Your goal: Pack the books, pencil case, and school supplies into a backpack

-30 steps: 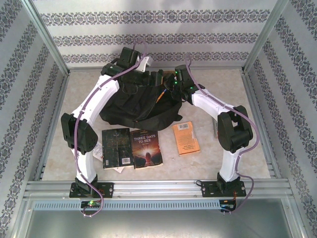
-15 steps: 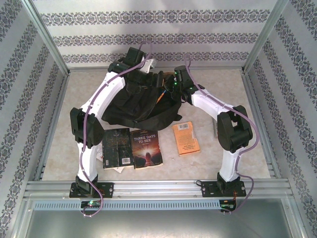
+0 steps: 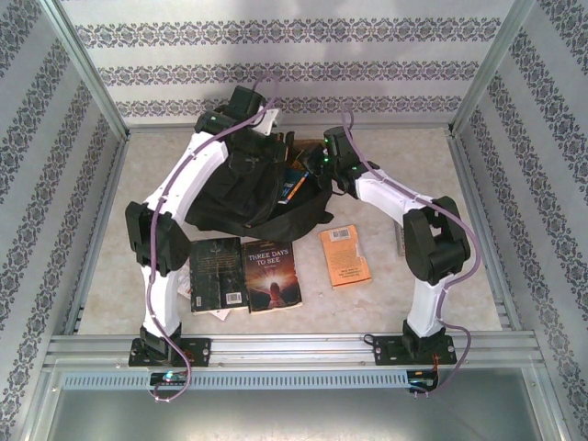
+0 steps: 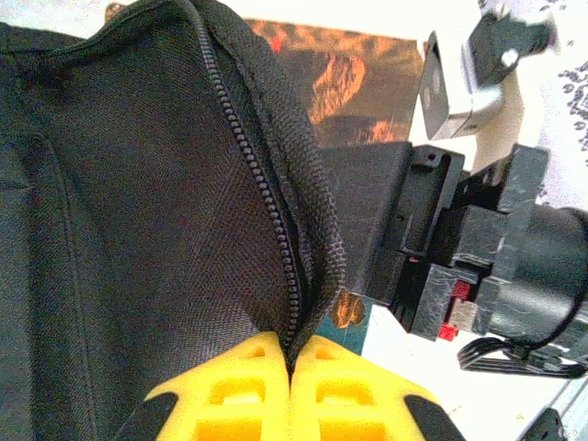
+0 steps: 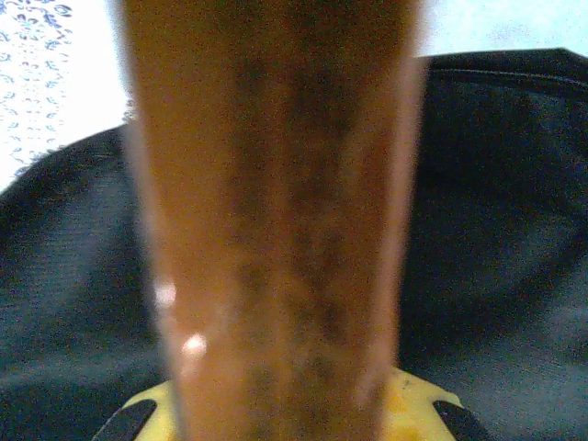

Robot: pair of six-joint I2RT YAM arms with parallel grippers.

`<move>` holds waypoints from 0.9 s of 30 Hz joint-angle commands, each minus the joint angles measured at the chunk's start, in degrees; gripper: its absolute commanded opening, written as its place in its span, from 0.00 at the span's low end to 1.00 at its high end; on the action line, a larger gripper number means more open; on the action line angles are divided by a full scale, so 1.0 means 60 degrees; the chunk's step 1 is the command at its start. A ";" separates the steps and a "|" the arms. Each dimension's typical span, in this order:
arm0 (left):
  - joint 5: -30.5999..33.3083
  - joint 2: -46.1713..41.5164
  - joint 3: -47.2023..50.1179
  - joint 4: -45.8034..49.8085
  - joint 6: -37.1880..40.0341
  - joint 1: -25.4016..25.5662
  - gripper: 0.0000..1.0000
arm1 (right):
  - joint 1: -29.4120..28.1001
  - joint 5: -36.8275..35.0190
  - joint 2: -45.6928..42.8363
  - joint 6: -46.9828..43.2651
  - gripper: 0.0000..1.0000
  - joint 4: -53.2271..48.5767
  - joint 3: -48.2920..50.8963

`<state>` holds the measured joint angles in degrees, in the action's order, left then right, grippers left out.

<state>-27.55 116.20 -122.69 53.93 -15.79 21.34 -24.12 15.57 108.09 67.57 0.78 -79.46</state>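
Note:
The black backpack (image 3: 241, 188) lies at the table's middle back, its mouth facing right. My left gripper (image 3: 265, 131) is shut on the backpack's zipped rim (image 4: 276, 230), yellow fingers (image 4: 248, 386) pinching the fabric edge. My right gripper (image 3: 310, 171) is shut on the blue-and-orange book (image 3: 294, 182) at the backpack's mouth; that book (image 5: 276, 230) is a blurred orange-brown slab against the backpack (image 5: 496, 230). In the left wrist view the book (image 4: 340, 78) shows past the rim. A black book (image 3: 218, 274), "Three Days to See" (image 3: 274, 276) and an orange book (image 3: 345, 255) lie in front.
A small pale item (image 3: 219, 314) pokes out under the black book's near edge. Metal frame rails (image 3: 294, 347) run along the near side, and patterned walls close in the left, right and back. Bare tabletop (image 3: 413, 165) lies right of the backpack.
My left gripper shifted only a little over the backpack's top and is shut on its zipped rim. The mouth now gapes wider. The right gripper kept its hold on the book, shifting little.

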 commanded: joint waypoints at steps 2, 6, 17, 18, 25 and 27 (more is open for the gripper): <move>0.0132 -0.1015 -0.0325 0.0339 0.0126 -0.0148 0.00 | 0.0204 0.0288 -0.0825 0.0185 0.00 0.1409 0.0836; 0.0101 -0.1363 -0.0639 0.0428 0.0238 -0.0158 0.00 | 0.0299 0.0449 -0.0934 0.0340 0.00 0.2190 0.1451; -0.0061 -0.1244 -0.0908 0.0544 0.0495 -0.0197 0.00 | -0.0101 0.1138 -0.0572 0.2080 0.00 0.4980 0.2184; -0.0121 -0.1229 -0.0908 0.0491 0.0454 -0.0206 0.00 | -0.0163 0.1055 -0.0520 0.2200 0.00 0.5044 0.2183; -0.0702 -0.1002 -0.1338 0.0037 -0.0041 -0.0222 0.00 | -0.0760 0.0138 0.0443 0.3202 0.00 0.5933 0.1928; -0.0929 -0.0825 -0.1647 0.0018 -0.0194 -0.0221 0.00 | -0.1058 -0.0437 0.0521 0.2904 0.00 0.5787 0.1782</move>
<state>-28.38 110.78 -127.94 57.43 -15.27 20.45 -28.21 17.37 110.13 83.79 30.48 -66.24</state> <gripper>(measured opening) 0.057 0.145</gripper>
